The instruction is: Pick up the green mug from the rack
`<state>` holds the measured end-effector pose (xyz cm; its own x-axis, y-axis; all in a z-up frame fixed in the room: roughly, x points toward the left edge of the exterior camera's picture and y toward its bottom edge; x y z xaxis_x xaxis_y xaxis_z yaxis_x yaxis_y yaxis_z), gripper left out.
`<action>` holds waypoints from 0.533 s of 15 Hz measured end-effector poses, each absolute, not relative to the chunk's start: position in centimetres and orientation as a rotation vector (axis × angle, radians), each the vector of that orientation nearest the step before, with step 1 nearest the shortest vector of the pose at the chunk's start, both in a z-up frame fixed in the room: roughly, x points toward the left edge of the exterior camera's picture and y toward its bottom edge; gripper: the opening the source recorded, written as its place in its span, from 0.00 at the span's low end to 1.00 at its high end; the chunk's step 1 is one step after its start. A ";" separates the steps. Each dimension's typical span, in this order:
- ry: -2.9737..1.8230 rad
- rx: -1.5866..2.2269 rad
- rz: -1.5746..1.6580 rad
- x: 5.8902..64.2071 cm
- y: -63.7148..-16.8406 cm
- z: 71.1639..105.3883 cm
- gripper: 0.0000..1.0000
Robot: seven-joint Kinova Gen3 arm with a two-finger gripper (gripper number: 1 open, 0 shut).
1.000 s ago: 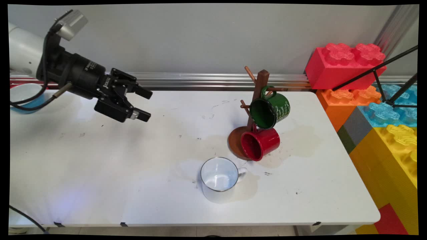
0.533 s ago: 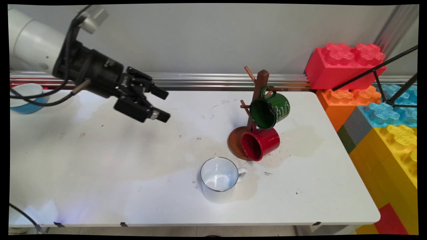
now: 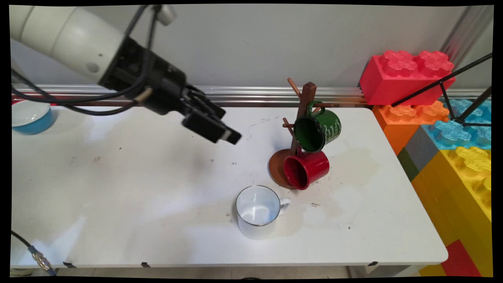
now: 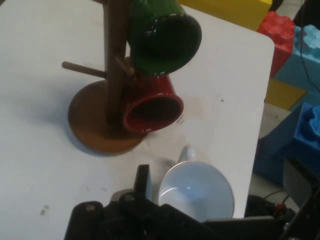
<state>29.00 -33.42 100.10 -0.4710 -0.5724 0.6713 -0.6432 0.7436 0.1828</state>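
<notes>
White table (image 3: 118, 188), stained, before a grey wall (image 3: 243, 43); the tool (image 3: 226, 127) hangs above, finger spacing unclear.

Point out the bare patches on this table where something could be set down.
Widest free patch: the table left of the white mug, from the blue bowl to the near edge. Another lies right of the mugs, toward the blocks. Crowded: white mug, red mug and rack with its green mug.

hand (image 3: 226, 127) moved right, nearer mug tree (image 3: 300, 129)
</notes>
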 end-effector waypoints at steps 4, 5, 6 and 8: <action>-2.184 0.998 0.118 25.3 -33.3 100.7 1.00; -2.179 1.025 0.116 24.3 -33.3 100.7 1.00; -2.172 1.043 0.117 23.6 -33.3 100.7 1.00; -2.149 1.096 0.119 21.8 -33.5 100.5 1.00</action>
<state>21.81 -33.53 100.47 -0.3877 -0.6725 0.6304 -0.7382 0.6361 0.2247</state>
